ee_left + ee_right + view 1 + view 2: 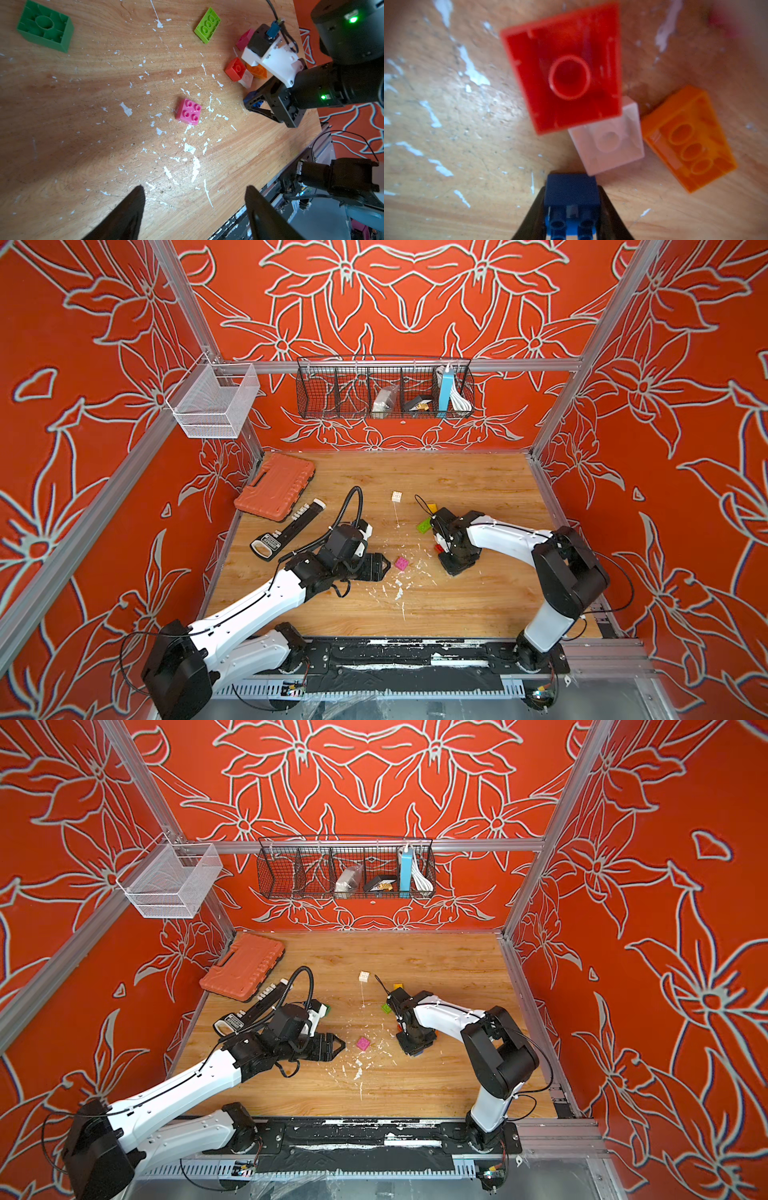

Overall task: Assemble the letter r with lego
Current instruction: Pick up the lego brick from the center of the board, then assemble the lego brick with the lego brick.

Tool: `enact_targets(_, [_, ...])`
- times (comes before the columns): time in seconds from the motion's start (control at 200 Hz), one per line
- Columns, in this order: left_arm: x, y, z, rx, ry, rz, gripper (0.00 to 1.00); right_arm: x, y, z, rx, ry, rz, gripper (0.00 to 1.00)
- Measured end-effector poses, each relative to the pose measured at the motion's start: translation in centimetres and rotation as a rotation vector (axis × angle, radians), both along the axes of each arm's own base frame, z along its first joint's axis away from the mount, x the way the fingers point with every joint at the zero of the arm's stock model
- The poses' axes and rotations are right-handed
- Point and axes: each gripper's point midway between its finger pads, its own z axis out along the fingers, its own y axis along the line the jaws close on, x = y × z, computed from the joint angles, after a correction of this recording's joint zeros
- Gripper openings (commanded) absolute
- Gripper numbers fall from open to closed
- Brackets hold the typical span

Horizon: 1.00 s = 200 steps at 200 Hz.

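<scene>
My right gripper (572, 189) is shut on a dark blue lego brick (572, 193), held just above the wood, studs toward the camera. Right beside it lie a red brick (564, 68) upside down, a white brick (608, 139) and an orange brick (689, 139). In the left wrist view a pink brick (188, 111) lies studs up in front of my open, empty left gripper (195, 187). A lime brick (207, 25) and a green brick (45, 27) lie farther off. In a top view, the left gripper (384, 568) stands just left of the pink brick (401, 563).
A ribbed orange case (276, 485) and a black bit holder (286, 526) lie at the back left. A cream brick (396, 496) and a yellow one (432, 507) sit toward the back. White flecks (399, 593) litter the wood. Wire baskets (384, 389) hang on the back wall.
</scene>
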Motion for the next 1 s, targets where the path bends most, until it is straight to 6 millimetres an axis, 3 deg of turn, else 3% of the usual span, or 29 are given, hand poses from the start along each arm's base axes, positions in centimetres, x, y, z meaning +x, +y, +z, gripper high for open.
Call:
enact_targets(0.14, [0.3,0.3,-1.0,0.023,0.041,0.048,0.88,-0.1,-0.5,2.6,0.006,-0.044,-0.082,0.0])
enact_targets(0.26, [0.7,0.1,-2.1,0.05,0.114,0.084,0.94,0.9,0.4,5.1,0.041,-0.077,-0.186,0.0])
enact_targets(0.4, [1.3,0.1,-1.7,0.042,0.102,0.117,0.99,1.5,2.9,6.7,0.176,-0.089,-0.209,0.0])
enact_targets(0.54, [1.3,0.8,-1.2,0.041,0.081,0.135,0.88,0.7,6.1,7.7,0.387,-0.079,-0.157,0.0])
enact_targets(0.761, [1.0,3.3,-1.4,-0.048,0.087,0.21,0.87,2.7,11.2,10.7,0.514,-0.129,0.022,0.0])
enact_targets(0.861, [0.9,4.5,-1.5,-0.099,0.098,0.25,0.87,2.8,13.3,10.5,0.506,-0.121,0.118,0.0])
enact_targets(1.001, [1.4,5.8,-1.9,-0.173,0.128,0.303,0.86,1.9,14.8,8.1,0.41,-0.067,0.215,0.0])
